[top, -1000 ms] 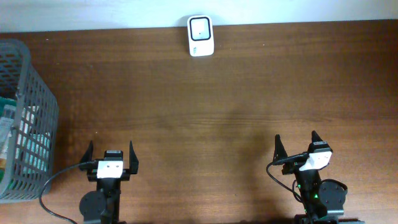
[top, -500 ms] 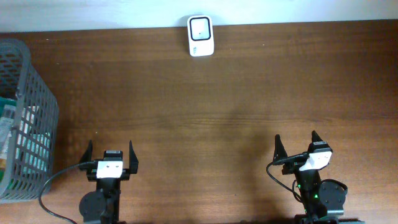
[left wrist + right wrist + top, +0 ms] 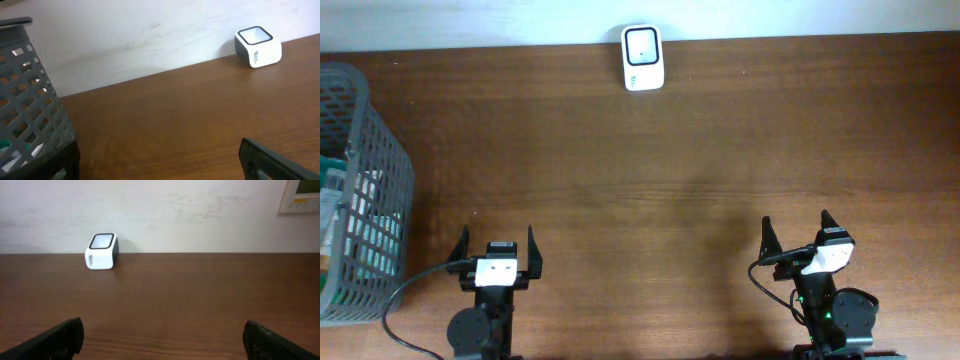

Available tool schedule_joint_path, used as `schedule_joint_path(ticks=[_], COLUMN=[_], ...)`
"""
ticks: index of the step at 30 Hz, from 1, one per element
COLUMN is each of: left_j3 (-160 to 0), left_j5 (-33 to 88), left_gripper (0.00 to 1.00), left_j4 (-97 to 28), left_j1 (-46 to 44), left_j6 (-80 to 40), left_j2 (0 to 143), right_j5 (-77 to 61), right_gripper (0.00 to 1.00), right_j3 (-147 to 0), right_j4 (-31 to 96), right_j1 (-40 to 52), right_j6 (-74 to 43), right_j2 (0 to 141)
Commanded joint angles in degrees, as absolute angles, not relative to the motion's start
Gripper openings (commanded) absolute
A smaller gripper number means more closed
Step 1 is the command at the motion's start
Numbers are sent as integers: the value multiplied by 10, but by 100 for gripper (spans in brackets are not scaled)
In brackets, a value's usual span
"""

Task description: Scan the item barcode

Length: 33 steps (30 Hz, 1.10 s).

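The white barcode scanner [image 3: 642, 58] stands at the table's far edge, its window facing up; it also shows in the left wrist view [image 3: 258, 46] and the right wrist view [image 3: 102, 251]. Items in teal and white packaging [image 3: 358, 228] lie inside the grey mesh basket [image 3: 392, 150] at the far left; no barcode shows on them. My left gripper [image 3: 496, 240] is open near the front edge, just right of the basket, with nothing between its fingers [image 3: 272, 162]. My right gripper [image 3: 796, 224] is open at the front right, also with nothing in it [image 3: 165, 342].
The basket wall [image 3: 30, 100] rises close to my left gripper's left finger. A pale wall runs behind the table's far edge, with a small wall panel [image 3: 301, 194] at the upper right. Bare brown wood lies between both grippers and the scanner.
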<state>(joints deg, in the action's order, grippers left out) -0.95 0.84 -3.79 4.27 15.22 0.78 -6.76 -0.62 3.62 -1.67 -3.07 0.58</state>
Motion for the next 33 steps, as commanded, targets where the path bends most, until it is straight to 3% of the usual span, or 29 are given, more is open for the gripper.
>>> schedule_joint_path(ticks=[1, 13, 22, 28, 33], left_j3=[-5, -52, -227, -449, -775], left_j5=[6, 14, 65, 144, 157], left_gripper=[99, 99, 99, 99, 99], left_j4=[-23, -1, -27, -164, -481], left_j1=[45, 45, 45, 45, 45], left_j6=[144, 97, 97, 97, 97], left_j2=[4, 53, 250, 455, 679], right_j5=[-73, -72, -73, -73, -72], right_gripper=[98, 98, 98, 98, 98], right_j3=[-3, -3, -3, -3, -3], right_j4=[39, 39, 39, 39, 39], right_j1=[-15, -15, -15, -15, -15], right_j6=[-34, -34, -34, -34, -34], right_j2=[4, 4, 4, 4, 4])
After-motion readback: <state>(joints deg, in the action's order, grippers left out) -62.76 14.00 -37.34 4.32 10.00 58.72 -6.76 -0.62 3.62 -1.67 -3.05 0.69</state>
